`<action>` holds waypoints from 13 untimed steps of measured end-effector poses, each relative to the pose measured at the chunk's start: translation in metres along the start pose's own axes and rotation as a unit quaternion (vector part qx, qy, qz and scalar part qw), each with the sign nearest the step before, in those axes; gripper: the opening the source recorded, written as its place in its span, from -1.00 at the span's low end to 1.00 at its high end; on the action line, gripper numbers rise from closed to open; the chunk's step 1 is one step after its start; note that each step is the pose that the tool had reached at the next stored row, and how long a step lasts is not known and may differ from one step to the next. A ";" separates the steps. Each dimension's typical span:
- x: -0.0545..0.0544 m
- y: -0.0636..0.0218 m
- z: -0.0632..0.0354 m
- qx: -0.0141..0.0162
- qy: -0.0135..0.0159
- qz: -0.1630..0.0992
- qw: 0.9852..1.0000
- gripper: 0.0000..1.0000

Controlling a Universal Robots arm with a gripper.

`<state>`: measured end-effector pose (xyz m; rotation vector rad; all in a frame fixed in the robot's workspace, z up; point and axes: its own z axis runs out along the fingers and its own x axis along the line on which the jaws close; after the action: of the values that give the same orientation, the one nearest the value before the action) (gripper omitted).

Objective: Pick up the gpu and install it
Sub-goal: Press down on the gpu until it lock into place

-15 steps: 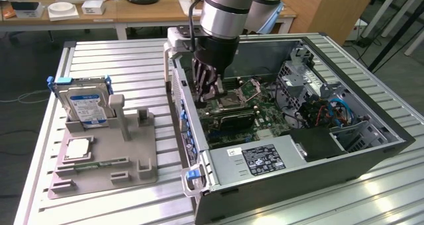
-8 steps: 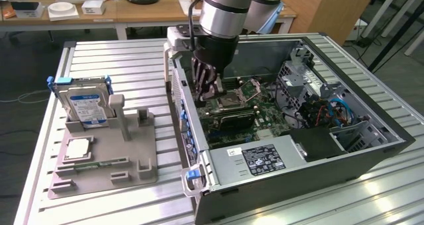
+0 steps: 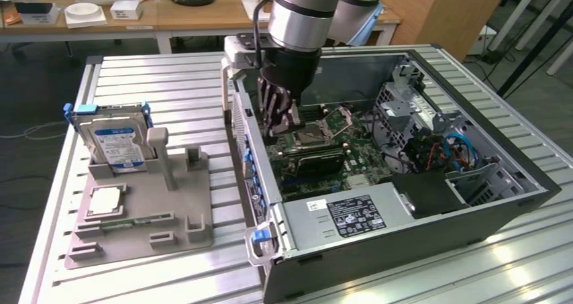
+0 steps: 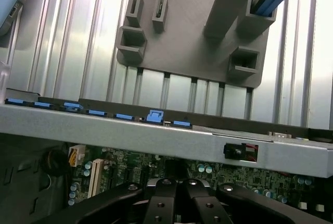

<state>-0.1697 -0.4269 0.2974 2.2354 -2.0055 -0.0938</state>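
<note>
Item: gpu, a thin dark circuit card with a pale metal bracket at one end. Location: cannot be told for certain. A dark flat rectangle (image 3: 315, 162) lies on the motherboard (image 3: 349, 173) just below the fingertips and may be the card, but this is unconfirmed. Effector: gripper (image 3: 284, 119) reaches down inside the open computer case (image 3: 430, 230), close above the board. Its fingers are pressed together, and no card is pinched between them. Surroundings: a grey fixture tray (image 3: 143, 203) sits on the slatted table (image 3: 134, 76), to the exterior view's left of the case and well apart from the gripper. It carries a hard drive (image 3: 117, 143) standing upright. A power supply (image 3: 358, 210) occupies the near end of the case. Handling, as judged: light, stiff and thin, with smooth edges that could slip. It is fragile at the soldered parts and the connector edge. Hold: best pinched across the bare board faces near the upper edge, away from the contacts. Keep the card square to its slot and press it evenly.
</note>
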 end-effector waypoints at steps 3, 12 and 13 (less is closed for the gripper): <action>0.000 0.0008 0.0001 0.000 0.000 0.000 1.000 -0.79; 0.000 0.0019 0.0003 0.000 0.001 0.000 1.000 -0.79; 0.000 0.0020 0.0003 0.000 0.001 0.000 1.000 -0.79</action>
<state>-0.1718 -0.4270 0.2974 2.2347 -2.0047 -0.0922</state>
